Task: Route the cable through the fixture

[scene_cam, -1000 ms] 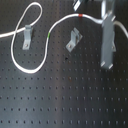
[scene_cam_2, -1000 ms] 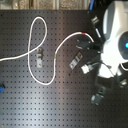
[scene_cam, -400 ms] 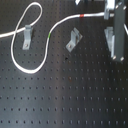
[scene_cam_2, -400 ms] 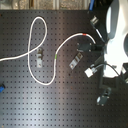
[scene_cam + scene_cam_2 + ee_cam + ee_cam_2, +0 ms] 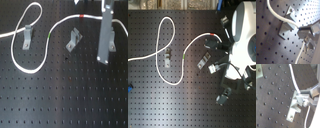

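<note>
A thin white cable (image 5: 42,44), likely light and limp, is looped across the frame's upper half; the tool (image 5: 302,32) is clamped on it, best held near a clip.

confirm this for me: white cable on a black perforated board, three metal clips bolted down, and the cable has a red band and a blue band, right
Not quite: the second band is green, not blue. The first exterior view shows it on the cable left of the middle clip, with the red band further along. The rest stands.
</note>
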Robot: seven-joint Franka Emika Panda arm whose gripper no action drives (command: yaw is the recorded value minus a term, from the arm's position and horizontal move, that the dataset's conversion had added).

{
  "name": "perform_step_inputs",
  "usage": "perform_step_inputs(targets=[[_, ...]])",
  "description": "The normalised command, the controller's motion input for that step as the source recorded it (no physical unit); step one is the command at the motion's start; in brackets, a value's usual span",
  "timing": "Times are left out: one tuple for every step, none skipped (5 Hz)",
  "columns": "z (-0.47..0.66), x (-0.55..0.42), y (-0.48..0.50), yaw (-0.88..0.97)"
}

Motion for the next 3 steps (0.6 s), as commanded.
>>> perform_step_inputs(targets=[[0.31,-0.137,0.159,0.26],[0.23,-0.066,0.166,0.28],[0.36,-0.064,0.273,0.33]])
